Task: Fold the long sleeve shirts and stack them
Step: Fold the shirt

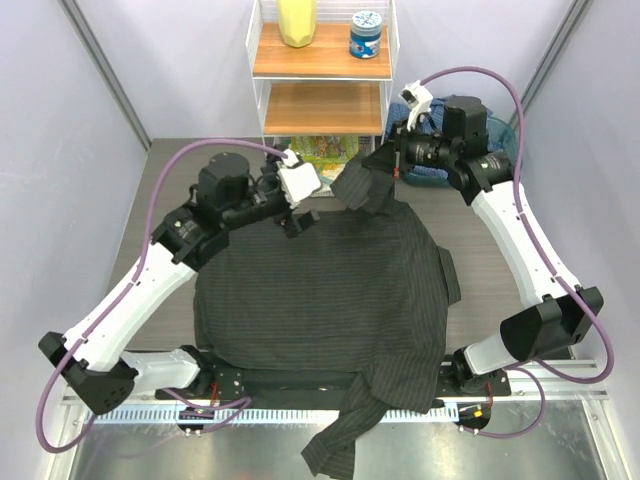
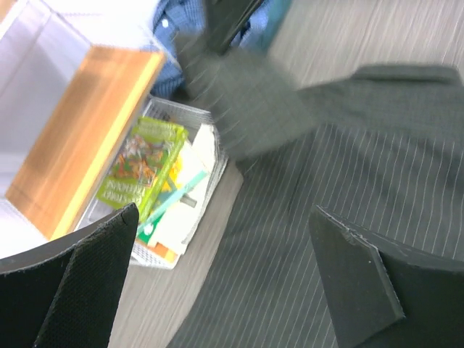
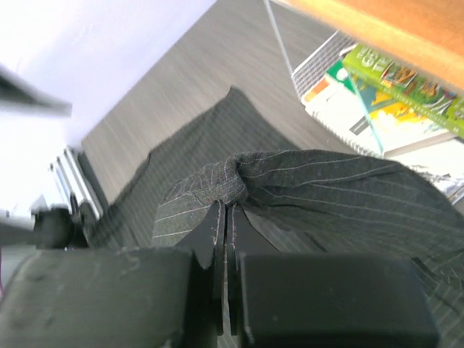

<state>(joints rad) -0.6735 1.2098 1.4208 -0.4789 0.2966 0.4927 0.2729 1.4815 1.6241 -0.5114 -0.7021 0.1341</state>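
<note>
You're barely started: your right gripper pinches a bunch of the charcoal shirt, which sprawls loose below both jaws, your left gripper gapes empty just above it, and the blue shirt, seemingly heaped beyond them, waits unfolded.

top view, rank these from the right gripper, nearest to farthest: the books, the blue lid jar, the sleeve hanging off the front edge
1. books, just left of the right gripper
2. blue-lidded jar, on the top shelf behind
3. hanging sleeve, far off at the near edge
</note>
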